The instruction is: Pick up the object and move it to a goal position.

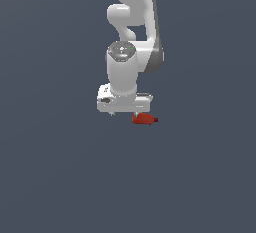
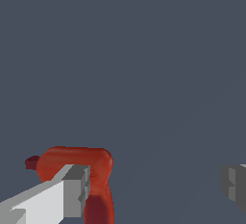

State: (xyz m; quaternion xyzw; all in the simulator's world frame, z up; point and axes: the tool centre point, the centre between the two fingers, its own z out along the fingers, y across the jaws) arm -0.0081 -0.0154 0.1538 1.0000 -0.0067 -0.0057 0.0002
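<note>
Hovering with fingers spread wide, the hand [image 2: 156,187] has the red object [image 2: 77,163] beside one finger [image 2: 72,189]

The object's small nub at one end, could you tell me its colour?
Dark maroon nub, darker than the red object; clearest in the wrist view.

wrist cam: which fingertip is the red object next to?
The light finger overlapping the red object; the other fingertip, far across the open gap, has nothing near it.
</note>
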